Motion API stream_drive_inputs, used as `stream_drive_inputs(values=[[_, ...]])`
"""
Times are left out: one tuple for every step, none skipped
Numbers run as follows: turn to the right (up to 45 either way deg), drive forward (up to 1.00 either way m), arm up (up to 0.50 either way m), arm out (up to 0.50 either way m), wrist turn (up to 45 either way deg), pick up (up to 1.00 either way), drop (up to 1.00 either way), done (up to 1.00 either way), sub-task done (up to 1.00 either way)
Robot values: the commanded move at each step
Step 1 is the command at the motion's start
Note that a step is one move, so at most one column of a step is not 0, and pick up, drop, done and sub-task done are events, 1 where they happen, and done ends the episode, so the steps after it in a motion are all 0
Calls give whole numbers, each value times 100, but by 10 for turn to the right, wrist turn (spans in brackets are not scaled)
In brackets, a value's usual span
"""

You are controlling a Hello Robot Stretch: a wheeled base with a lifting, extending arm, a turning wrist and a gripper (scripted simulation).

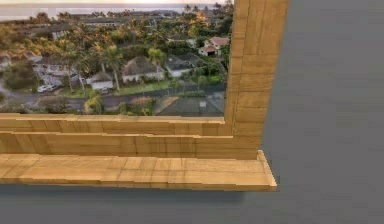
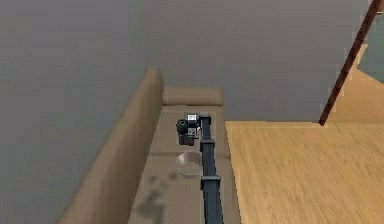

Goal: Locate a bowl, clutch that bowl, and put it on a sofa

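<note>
Arm side view: a tan sofa [image 2: 120, 150] stands against a grey wall [image 2: 80, 60], its front edge bordering a wooden floor [image 2: 300, 170]. The dark arm [image 2: 209, 170] extends over the seat, parallel to and just inside the front edge, ending short of the far armrest [image 2: 195, 97]. The gripper [image 2: 186, 127] sits above the seat cushion near that end. Finger spacing cannot be determined, nor whether the gripper holds anything. A pale round object [image 2: 187, 160], bowl-like in outline, lies on the seat cushion near the front edge, just beside the arm and close to the gripper; contact cannot be determined. A dark reddish post [image 2: 350, 70] slants at the view's upper right. Forward view: a wooden window frame [image 1: 250, 70] with sill [image 1: 140, 172], set in a grey wall, with houses [image 1: 140, 68] and trees beyond.
</note>
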Motion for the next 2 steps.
stream_drive_inputs(values=[[0, 0, 0, -8, 0, 0, 0, 0, 0], [0, 0, 0, 0, 0, 0, 0, 100, 0]])
